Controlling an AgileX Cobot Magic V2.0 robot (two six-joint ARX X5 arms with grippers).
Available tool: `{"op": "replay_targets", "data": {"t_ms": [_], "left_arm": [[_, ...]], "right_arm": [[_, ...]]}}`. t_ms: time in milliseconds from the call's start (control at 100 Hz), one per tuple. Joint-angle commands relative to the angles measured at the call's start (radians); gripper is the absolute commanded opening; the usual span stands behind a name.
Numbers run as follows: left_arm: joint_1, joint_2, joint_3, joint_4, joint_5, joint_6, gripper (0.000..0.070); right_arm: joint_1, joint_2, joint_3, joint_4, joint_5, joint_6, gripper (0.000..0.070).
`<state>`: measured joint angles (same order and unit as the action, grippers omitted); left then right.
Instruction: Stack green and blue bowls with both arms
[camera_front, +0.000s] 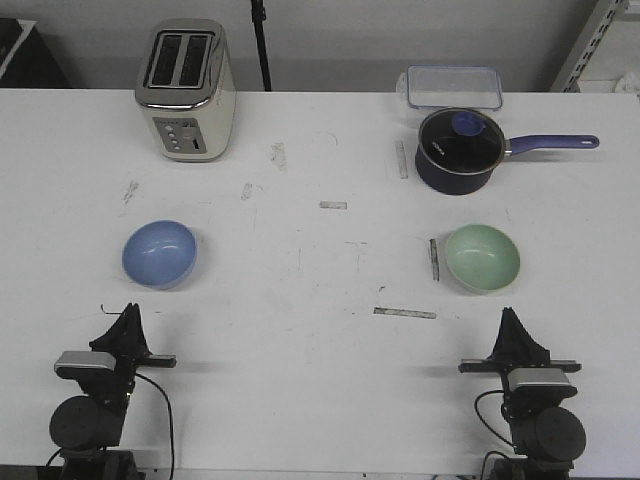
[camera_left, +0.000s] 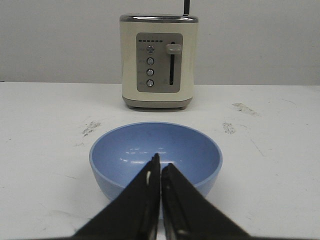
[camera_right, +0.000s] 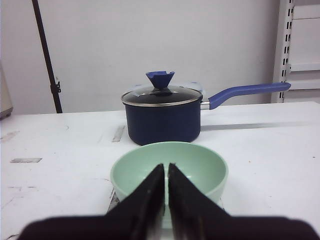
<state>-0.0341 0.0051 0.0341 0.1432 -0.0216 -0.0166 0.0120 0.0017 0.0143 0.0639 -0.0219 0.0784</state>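
Note:
The periwinkle blue bowl (camera_front: 159, 253) sits upright on the white table at the left; it also shows in the left wrist view (camera_left: 155, 150). The mint green bowl (camera_front: 482, 258) sits upright at the right; it also shows in the right wrist view (camera_right: 170, 165). My left gripper (camera_front: 128, 316) is shut and empty, just short of the blue bowl, with its tips (camera_left: 160, 161) lined up on it. My right gripper (camera_front: 510, 318) is shut and empty, just short of the green bowl, with its tips (camera_right: 165, 167) lined up on it.
A cream toaster (camera_front: 186, 89) stands at the back left. A dark navy saucepan (camera_front: 459, 150) with a glass lid and purple handle stands behind the green bowl, with a clear lidded box (camera_front: 453, 86) behind it. Tape strips (camera_front: 404, 313) mark the table.

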Motion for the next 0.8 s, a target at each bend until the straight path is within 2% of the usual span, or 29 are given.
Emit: {"op": "replay_targets", "data": {"t_ms": [0,610,790], "left_arm": [[-0.001,-0.002,-0.022,0.015,-0.002,0.005,0.0001],[-0.001,-0.002,-0.022,0.015,-0.002,0.005,0.0001],[-0.001,-0.002,-0.022,0.015,-0.002,0.005,0.0001]], "right_arm": [[-0.001,0.0,-0.002,0.01,0.003,0.0,0.0004],[-0.001,0.0,0.019,0.009,0.003,0.021,0.0004],[-0.001,0.015,0.109,-0.051,0.004,-0.041,0.0004]]}}
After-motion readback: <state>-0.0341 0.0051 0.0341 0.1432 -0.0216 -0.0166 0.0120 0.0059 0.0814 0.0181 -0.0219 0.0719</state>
